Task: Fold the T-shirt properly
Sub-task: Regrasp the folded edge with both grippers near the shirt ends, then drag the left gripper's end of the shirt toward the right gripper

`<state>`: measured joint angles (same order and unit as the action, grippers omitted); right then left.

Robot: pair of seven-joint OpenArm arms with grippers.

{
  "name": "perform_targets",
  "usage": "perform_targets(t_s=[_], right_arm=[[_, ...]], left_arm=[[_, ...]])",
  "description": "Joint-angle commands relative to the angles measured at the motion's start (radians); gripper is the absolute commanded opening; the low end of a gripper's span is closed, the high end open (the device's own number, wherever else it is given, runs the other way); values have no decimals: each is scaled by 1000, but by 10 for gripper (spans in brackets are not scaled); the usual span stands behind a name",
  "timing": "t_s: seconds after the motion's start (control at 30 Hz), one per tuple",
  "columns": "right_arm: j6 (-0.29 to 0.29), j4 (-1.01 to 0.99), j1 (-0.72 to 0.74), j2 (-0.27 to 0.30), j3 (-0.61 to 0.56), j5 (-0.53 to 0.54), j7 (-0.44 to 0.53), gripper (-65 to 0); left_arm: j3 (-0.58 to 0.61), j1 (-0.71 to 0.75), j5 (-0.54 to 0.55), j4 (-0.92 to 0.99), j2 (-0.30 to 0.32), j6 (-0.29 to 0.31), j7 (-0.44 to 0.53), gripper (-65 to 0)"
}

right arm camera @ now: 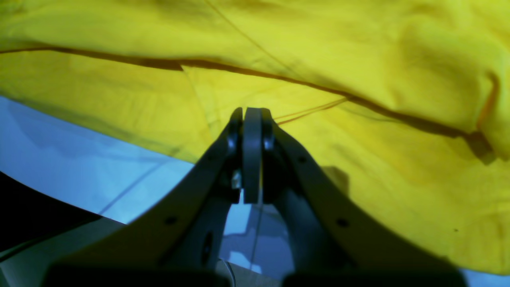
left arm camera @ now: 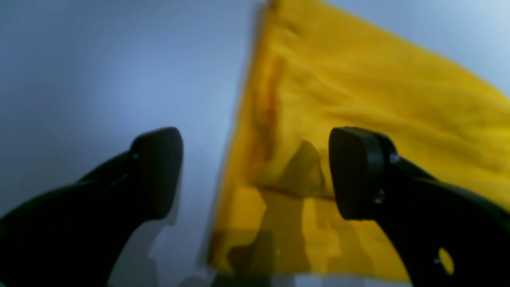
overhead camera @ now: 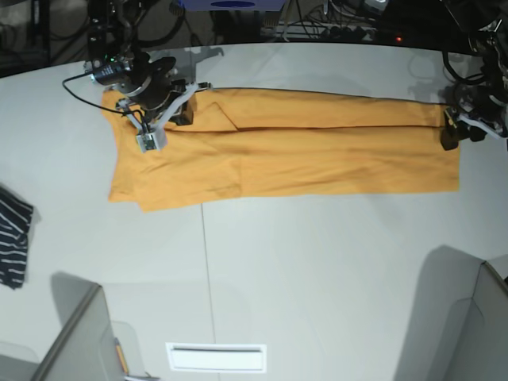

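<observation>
Orange-yellow soft cotton, the T-shirt [left arm camera: 358, 131] fills the right half of the left wrist view, wrinkled, with a straight edge against the smooth pale table [left arm camera: 99, 71]. The left gripper [left arm camera: 255, 173] has its black rounded pads spread wide, holding nothing.

From the right wrist, the right gripper [right arm camera: 252, 115] is pressed together over the creased cloth.

At the base, the T-shirt lies as a long flat band across the table's far side, a striped dark garment [overhead camera: 13, 238] well apart.

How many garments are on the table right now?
2. The orange-yellow T-shirt lies folded lengthwise into a long band across the far half of the table. A dark striped garment sits at the base view's left edge, partly cut off.
</observation>
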<state>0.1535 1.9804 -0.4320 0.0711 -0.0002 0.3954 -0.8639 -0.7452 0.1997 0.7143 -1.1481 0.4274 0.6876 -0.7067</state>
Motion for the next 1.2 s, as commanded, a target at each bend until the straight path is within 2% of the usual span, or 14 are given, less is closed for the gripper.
perform_targets(t_s=[0.0, 0.23, 0.27, 0.33, 0.6, 0.73, 0.87, 1.0, 1.07, 1.13, 1.17], right_arm=[[2, 20, 5, 2, -2, 12, 16, -650], [2, 21, 5, 2, -1, 12, 16, -650], [2, 21, 5, 2, -1, 12, 16, -650], [1, 21, 5, 2, -1, 12, 16, -650], [1, 21, 5, 2, 6, 12, 18, -650], [1, 21, 2, 2, 7, 14, 18, -650], [1, 23, -1, 0, 7, 29, 18, -650], [2, 23, -8, 9, 33, 184, 19, -650], [2, 23, -8, 11, 72, 299, 19, -650], [2, 23, -8, 12, 102, 366, 19, -650], [2, 23, -5, 12, 116, 382, 19, -650]], left_arm=[[2, -10, 17, 3, 29, 11, 12, -95], [31, -67, 17, 110, 29, 11, 12, -100], [52, -67, 17, 110, 29, 11, 12, -123], [77, -64, 17, 113, 29, 11, 12, -214], [77, -67, 17, 118, 34, 11, 12, -650], [75, -70, 17, 118, 72, 11, 19, -650], [75, -61, 17, 109, 118, 11, 83, -650], [75, -30, 17, 92, 144, 11, 100, -650], [75, 8, 17, 30, 140, 11, 118, -650], [75, 57, 17, -46, 136, 11, 146, -650], [75, 86, 17, -94, 132, -10, 154, -650]])
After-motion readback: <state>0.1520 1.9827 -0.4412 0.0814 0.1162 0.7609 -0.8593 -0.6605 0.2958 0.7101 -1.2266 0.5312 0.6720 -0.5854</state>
